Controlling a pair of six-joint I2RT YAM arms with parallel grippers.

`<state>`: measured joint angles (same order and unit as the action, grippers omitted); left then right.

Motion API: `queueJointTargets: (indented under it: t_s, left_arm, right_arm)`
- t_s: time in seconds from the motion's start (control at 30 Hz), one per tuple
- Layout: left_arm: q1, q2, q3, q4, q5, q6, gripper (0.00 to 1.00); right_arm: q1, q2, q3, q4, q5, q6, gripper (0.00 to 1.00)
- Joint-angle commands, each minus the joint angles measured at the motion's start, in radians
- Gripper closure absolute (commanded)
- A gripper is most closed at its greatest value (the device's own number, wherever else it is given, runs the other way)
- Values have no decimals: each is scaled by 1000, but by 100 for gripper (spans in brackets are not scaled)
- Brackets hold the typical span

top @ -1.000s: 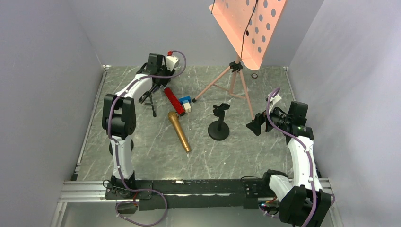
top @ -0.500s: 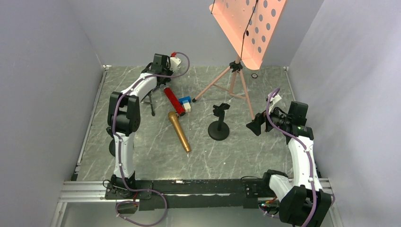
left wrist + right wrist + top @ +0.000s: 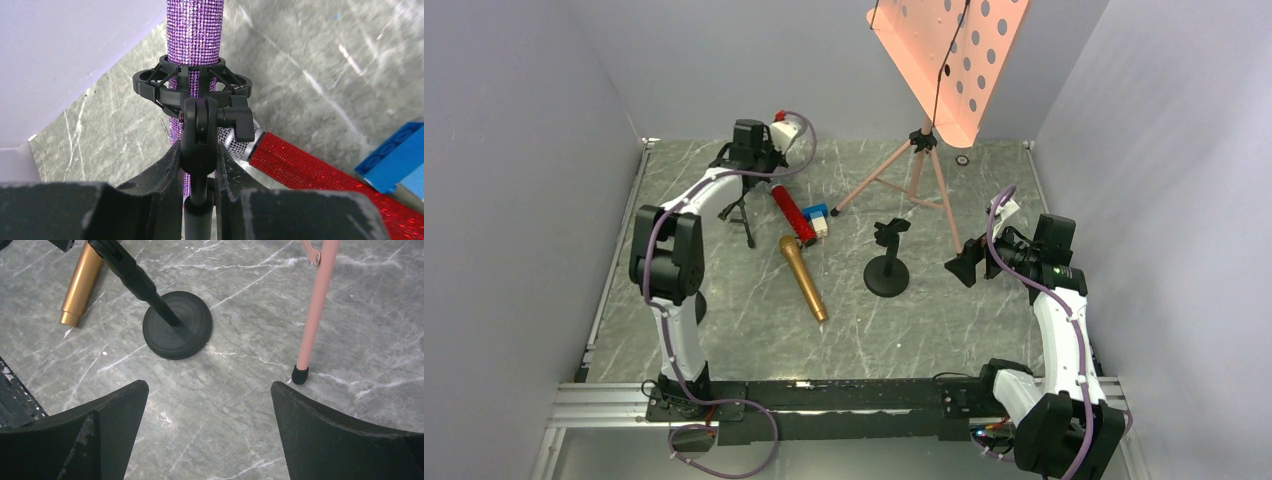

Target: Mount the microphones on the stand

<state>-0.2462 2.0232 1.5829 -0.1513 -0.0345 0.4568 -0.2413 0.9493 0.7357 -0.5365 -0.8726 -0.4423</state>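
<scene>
- Since half a second ago the left arm has swung its elbow out toward the left wall, while its wrist has stayed at the tripod stand at the back left. The right arm and everything lying on the table are where they were.
- The left jaws are drawn in to a narrow gap. Their black fingers flank the tripod stand's neck just under its ring clip, and the purple shaft runs on between them behind that neck. Whether they actually grip either one, I cannot tell.
- The purple microphone passes through that ring clip (its head is out of view).
- The red microphone lies flat on the table just right of the tripod stand. Its silver mesh head is close by the post, and its other end is beside a blue-and-white block.
- The gold microphone lies flat and aslant, nearer the arms, with its head near the red one's far end.
- A round-base stand is upright at mid-table, apart from the microphones on the table.
- A pink music stand rises behind it.
- The right jaws are spread wide with nothing between them. They hang above the table, with the round base ahead to their left and a pink leg's black foot ahead to their right.
</scene>
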Motion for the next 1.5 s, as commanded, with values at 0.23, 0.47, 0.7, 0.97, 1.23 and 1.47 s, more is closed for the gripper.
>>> queueJointTargets:
  t_s: [0.23, 0.47, 0.7, 0.97, 1.23, 1.47]
  left_arm:
    - [203, -268, -256, 635, 410, -337, 100]
    - [328, -264, -459, 1075, 584, -468, 100]
    - [402, -182, -517, 1463, 701, -599, 100]
    - [437, -99, -468, 1598, 771, -677, 100]
    - [482, -43, -566, 1738, 795, -766, 100]
    - [511, -46, -663, 1790, 817, -781, 100]
  right_arm:
    - [4, -6, 28, 8, -5, -18, 0]
    - [4, 0, 24, 13, -1, -16, 0]
    - [4, 10, 19, 22, 7, -14, 0]
    - [4, 24, 19, 24, 16, -14, 0]
    - [4, 34, 20, 22, 17, -15, 0]
    - [4, 26, 17, 27, 17, -13, 0]
